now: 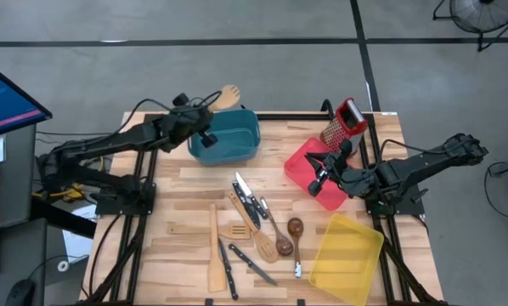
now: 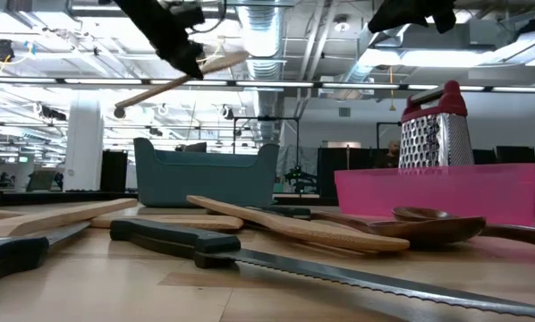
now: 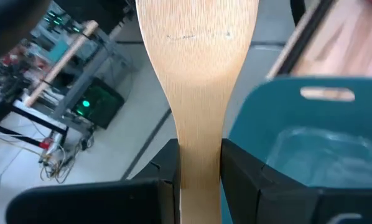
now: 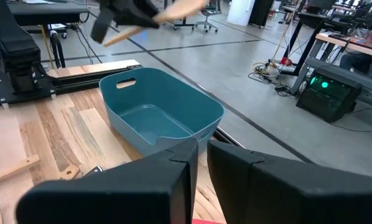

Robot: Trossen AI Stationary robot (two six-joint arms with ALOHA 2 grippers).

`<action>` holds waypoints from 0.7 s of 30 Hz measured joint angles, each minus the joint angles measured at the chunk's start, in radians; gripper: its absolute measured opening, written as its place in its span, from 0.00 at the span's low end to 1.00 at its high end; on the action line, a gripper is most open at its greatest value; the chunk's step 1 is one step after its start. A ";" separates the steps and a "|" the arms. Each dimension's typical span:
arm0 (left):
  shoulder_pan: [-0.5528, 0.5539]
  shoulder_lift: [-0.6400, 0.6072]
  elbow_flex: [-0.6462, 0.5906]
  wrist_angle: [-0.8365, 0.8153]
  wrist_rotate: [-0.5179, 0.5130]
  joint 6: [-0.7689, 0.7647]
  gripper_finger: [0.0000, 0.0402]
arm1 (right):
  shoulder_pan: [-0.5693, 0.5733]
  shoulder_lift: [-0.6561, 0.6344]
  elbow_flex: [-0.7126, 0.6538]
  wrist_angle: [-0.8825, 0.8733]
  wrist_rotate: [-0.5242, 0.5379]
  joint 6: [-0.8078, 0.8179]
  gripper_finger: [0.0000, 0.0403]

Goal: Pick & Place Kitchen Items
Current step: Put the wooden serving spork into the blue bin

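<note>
Risk comes first for you to watch: your left gripper (image 1: 210, 109), in the upper left of the high view, is pinching a pale wooden spatula (image 3: 195, 81) by its handle, high above the teal bin (image 1: 226, 136) and near its far rim. The blade reaches out past the rim toward the floor side, so if you release now I judge that it could fall outside the bin, or strike the rim and tip off the table (image 1: 186, 204). The grip is also narrow and near one end, so the spatula might turn between the fingers (image 3: 162, 171) while you move. Your right gripper (image 4: 198, 163) waits with its fingers slightly apart and nothing between them, above the red bin (image 1: 303, 166) at the right of the high view; it should stay away from the grater (image 1: 343, 123) standing at that bin's far corner. By my count there are three bins: teal, red and the yellow bin (image 1: 347, 257) at lower right, and one grater. The pile of utensils (image 1: 254, 234) on the table in the lower centre holds about three wooden spatulas or turners, two dark brown spoons and about four black-handled knives, but some overlap, so this count is not sure
</note>
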 joint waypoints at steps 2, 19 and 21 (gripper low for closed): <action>0.005 0.026 0.000 -0.011 0.002 0.002 0.16 | 0.000 0.000 0.000 -0.006 0.000 0.000 0.12; 0.012 0.166 0.000 -0.097 0.003 0.126 0.16 | 0.000 0.000 0.000 -0.029 0.000 0.002 0.12; 0.012 0.178 0.000 -0.098 0.004 0.130 0.16 | 0.000 0.000 0.000 -0.029 0.000 0.002 0.12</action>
